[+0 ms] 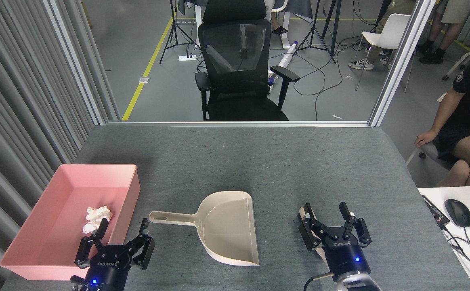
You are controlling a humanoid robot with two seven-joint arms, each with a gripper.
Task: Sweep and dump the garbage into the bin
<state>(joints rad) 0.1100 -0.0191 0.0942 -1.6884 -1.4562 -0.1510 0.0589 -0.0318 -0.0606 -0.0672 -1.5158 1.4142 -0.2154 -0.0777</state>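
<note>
Both my jaws are spread wide, empty. My left gripper (120, 246), at seven o'clock, could clip the pink bin (37, 238) holding the tissue wad (94, 218).

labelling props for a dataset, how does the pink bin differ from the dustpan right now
The pink bin is a closed rectangle with four walls; the beige dustpan has one open side and a long handle pointing toward the bin. The bin holds the white tissue wad; the dustpan is empty. The bin sits at the table's left edge, the dustpan near the middle. Both are shallow smooth plastic, lying flat on the grey table, and neither gripper touches them.
</note>
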